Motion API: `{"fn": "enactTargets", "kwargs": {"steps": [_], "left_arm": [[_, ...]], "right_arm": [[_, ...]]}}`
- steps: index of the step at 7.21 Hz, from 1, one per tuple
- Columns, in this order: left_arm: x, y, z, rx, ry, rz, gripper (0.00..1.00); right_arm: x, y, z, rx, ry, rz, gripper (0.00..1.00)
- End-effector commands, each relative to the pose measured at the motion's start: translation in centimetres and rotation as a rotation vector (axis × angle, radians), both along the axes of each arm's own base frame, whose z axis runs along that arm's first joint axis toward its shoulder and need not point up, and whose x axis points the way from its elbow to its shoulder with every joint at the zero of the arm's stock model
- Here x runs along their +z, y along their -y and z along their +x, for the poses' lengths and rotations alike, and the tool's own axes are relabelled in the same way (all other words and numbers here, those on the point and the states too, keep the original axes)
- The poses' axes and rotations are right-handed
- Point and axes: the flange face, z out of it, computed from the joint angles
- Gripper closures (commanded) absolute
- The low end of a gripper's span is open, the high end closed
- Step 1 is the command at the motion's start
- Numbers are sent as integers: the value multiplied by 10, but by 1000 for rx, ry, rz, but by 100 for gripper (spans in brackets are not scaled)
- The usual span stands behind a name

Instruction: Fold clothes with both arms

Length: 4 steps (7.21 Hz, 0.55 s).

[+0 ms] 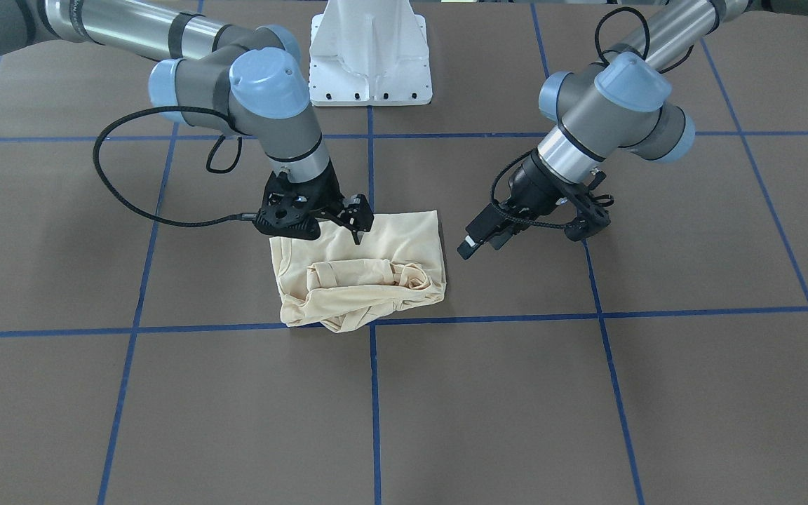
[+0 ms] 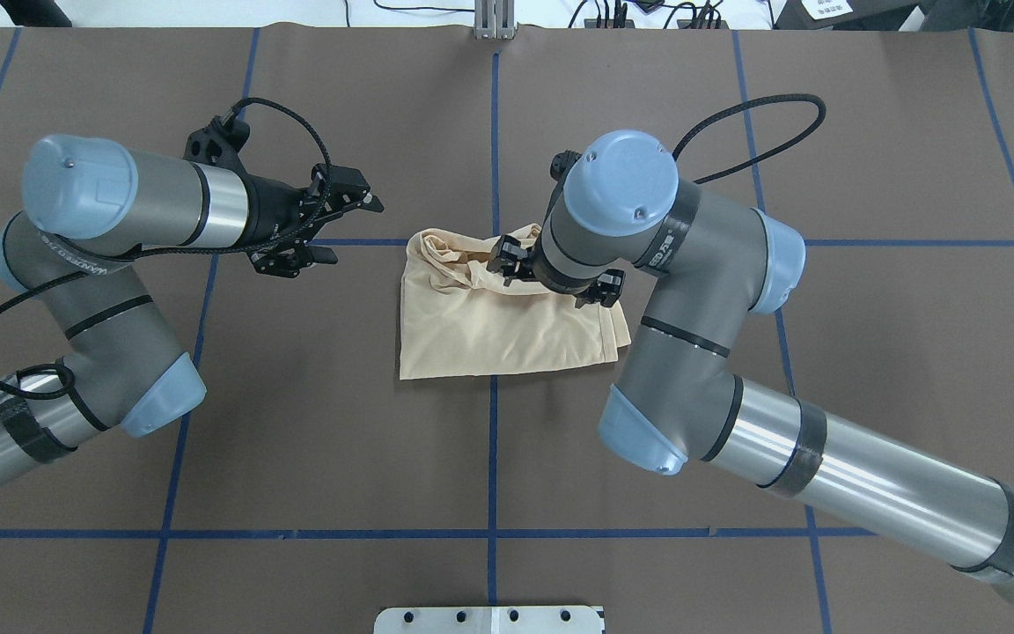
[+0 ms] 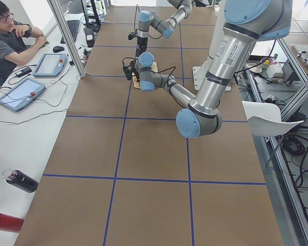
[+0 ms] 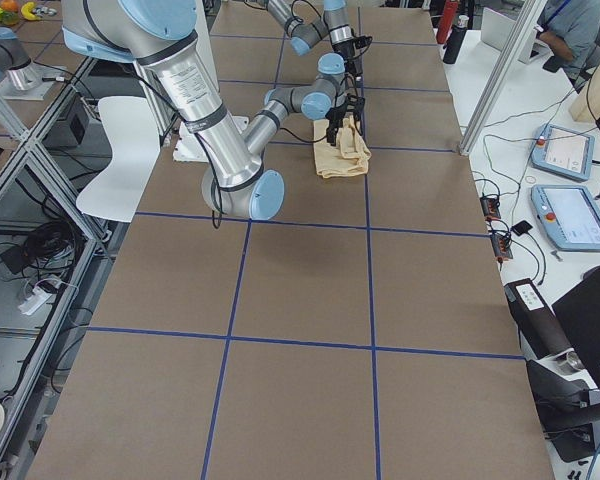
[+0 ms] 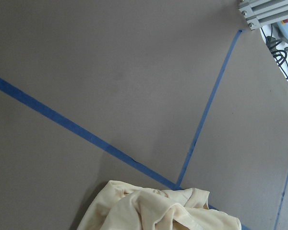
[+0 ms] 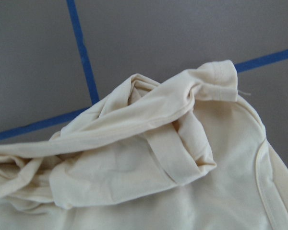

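The shirt (image 1: 390, 245) is laid at the middle of the table (image 1: 586, 393), folded small. A bunched roll is left along its far edge, so tidying is judged to remain. The left tool (image 2: 356, 231) is spread, off to the side. The right tool (image 1: 356, 228) is held over the shirt; it is spread too.

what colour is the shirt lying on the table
The shirt is plain pale cream-yellow, with no print showing. It shows best in the right wrist-mounted view.
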Motion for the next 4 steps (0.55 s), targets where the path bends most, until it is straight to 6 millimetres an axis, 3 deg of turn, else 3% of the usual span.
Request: {"fn": "enactTargets", "kwargs": {"steps": [1, 2, 3, 4], "left_arm": [[1, -7, -8, 7, -2, 18, 0], [2, -7, -8, 7, 1, 16, 0], [4, -8, -8, 7, 3, 14, 0], [9, -9, -9, 9, 6, 11, 0]], "right_arm": [[-5, -48, -33, -79, -103, 197, 1], [-2, -50, -42, -120, -141, 273, 1], [8, -42, -51, -146, -192, 324, 1], [4, -33, -63, -152, -210, 344, 1]]}}
